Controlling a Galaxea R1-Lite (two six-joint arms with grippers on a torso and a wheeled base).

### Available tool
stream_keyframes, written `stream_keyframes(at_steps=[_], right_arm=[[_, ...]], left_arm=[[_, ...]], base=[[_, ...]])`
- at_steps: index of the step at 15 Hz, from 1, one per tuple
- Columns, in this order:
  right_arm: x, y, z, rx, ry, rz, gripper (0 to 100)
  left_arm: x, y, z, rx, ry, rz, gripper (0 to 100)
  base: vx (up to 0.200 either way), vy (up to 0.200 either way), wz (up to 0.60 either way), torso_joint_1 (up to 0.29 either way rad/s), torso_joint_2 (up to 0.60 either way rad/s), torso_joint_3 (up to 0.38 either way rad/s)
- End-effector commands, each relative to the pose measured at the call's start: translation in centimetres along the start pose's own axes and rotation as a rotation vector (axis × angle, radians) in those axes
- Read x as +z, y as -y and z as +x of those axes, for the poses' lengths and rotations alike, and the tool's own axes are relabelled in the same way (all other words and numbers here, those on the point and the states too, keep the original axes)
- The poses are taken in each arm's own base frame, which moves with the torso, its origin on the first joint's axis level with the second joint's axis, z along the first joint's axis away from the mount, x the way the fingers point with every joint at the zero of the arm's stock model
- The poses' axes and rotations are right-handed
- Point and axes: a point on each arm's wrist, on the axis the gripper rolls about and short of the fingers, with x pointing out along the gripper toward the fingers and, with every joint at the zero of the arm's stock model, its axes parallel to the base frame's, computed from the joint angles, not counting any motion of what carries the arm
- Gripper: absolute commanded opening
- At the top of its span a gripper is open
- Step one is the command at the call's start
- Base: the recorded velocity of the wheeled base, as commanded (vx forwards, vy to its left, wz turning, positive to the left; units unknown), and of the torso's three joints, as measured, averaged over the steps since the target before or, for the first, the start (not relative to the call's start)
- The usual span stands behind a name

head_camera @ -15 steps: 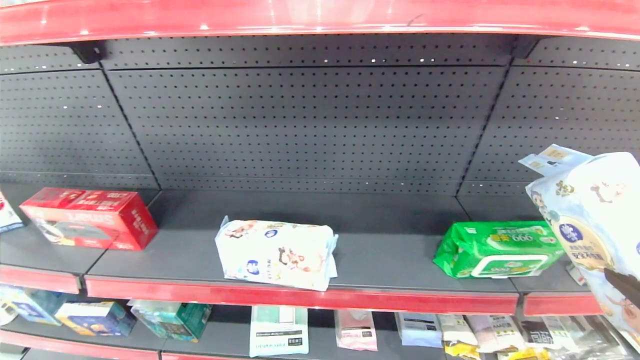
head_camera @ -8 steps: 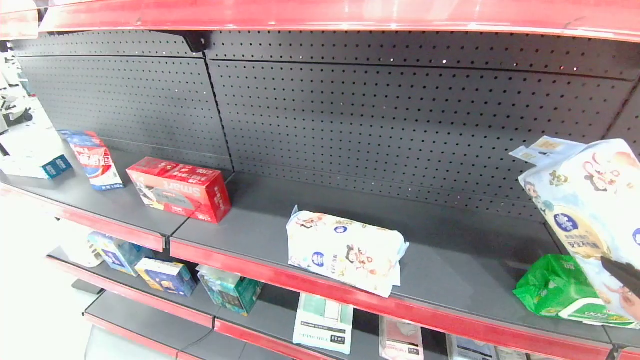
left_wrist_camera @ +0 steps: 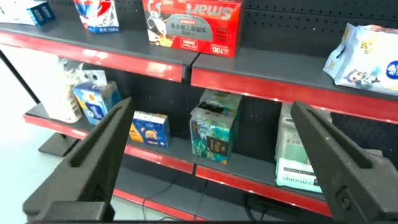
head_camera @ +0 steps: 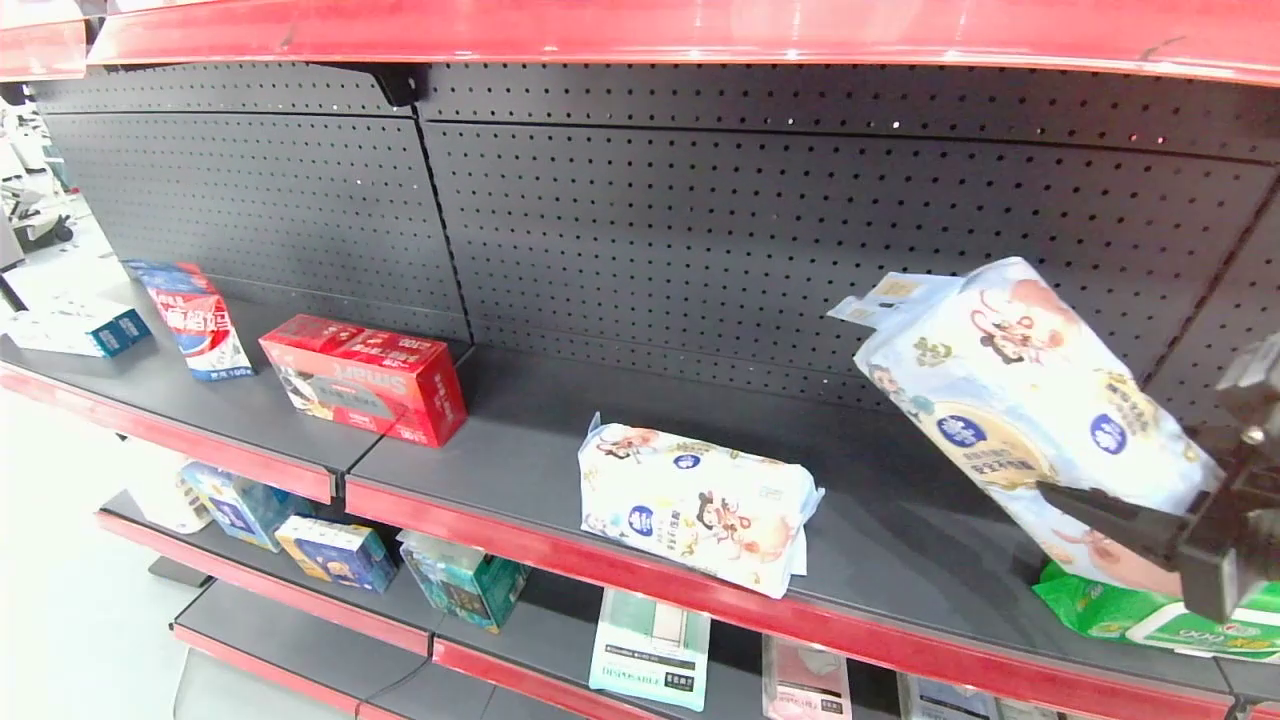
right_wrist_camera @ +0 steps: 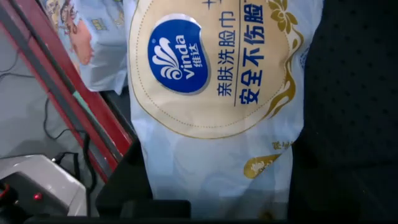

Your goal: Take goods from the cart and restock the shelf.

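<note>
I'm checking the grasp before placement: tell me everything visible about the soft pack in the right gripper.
The soft pack is a pillow-shaped bundle in glossy plastic wrap, white and pale blue, with cartoon figures, a gold-ringed oval and a blue logo. A flat flap sticks out at its upper end. It is held tilted over the shelf, upper end toward the robot's left, its lower end clamped in the jaws of the right gripper. A green wipes pack lies below it; whether they touch cannot be told.

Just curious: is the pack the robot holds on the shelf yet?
Not yet: the pack tilts above the shelf, held by the right end effector.
</note>
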Motion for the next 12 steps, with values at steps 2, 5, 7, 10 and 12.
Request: stream_keyframes(at_steps=[2, 5, 7, 10, 12], right_arm=[[0.7, 0.4, 5.7, 0.150, -0.070, 0.010, 0], [1.0, 1.0, 8.4, 0.188, -0.067, 0.018, 0], [1.1, 1.7, 10.7, 0.188, -0.021, 0.001, 0], [0.7, 2.0, 12.4, 0.214, -0.029, -0.002, 0], [0.6, 2.2, 13.1, 0.218, -0.037, -0.004, 0]], left_arm=[[0.0, 0.0, 0.0, 0.001, -0.001, -0.002, 100], [0.0, 0.0, 0.0, 0.001, -0.001, 0.000, 100], [0.0, 0.0, 0.0, 0.001, -0.001, 0.000, 100], [0.0, 0.0, 0.0, 0.001, -0.001, 0.000, 100], [0.0, 0.0, 0.0, 0.001, -0.001, 0.000, 100]], base=[[0.000, 0.000, 0.00, 0.000, 0.00, 0.000], [0.000, 0.000, 0.00, 0.000, 0.00, 0.000], [0.000, 0.000, 0.00, 0.000, 0.00, 0.000], [0.000, 0.000, 0.00, 0.000, 0.00, 0.000], [0.000, 0.000, 0.00, 0.000, 0.00, 0.000]])
